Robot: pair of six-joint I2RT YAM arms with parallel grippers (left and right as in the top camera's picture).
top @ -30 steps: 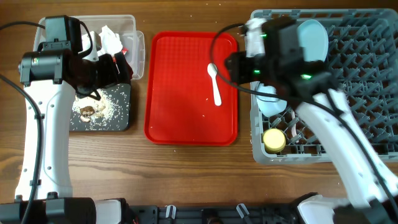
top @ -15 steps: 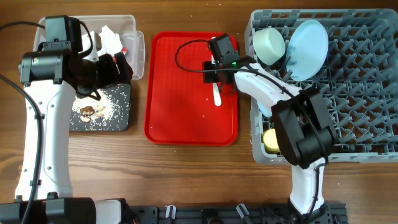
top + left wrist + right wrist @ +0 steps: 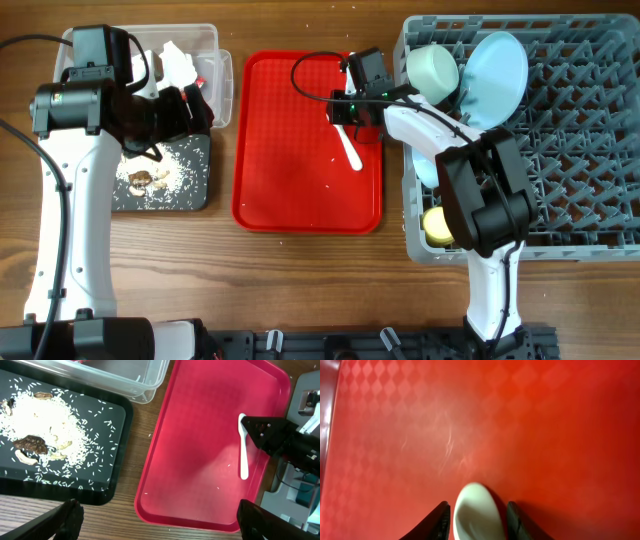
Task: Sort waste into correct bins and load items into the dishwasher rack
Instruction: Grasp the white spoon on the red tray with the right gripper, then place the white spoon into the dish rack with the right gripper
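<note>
A white plastic spoon [image 3: 351,152] lies on the flat red tray [image 3: 290,150]. My right gripper [image 3: 347,113] is open, low over the tray, with its fingers on either side of the spoon's bowl [image 3: 476,512]. The spoon also shows in the left wrist view [image 3: 243,455]. My left gripper [image 3: 190,105] is open and empty, above the black tray [image 3: 195,190] that holds rice scraps [image 3: 40,425]. The clear tub [image 3: 222,60] holds the crumpled napkin [image 3: 175,62]. The grey rack [image 3: 580,140] holds the green-white bowl [image 3: 432,70], blue plate [image 3: 500,62] and yellow cup [image 3: 439,225]. No fork is in view.
A few loose rice grains lie on the red tray [image 3: 200,420]. The right arm stretches from the table's front edge across the rack's left side. Bare wooden table lies in front of the trays and tub.
My right arm has swung from above the rack's left side down to the red tray. Its fingers now straddle the spoon's bowl. The left arm has not moved.
</note>
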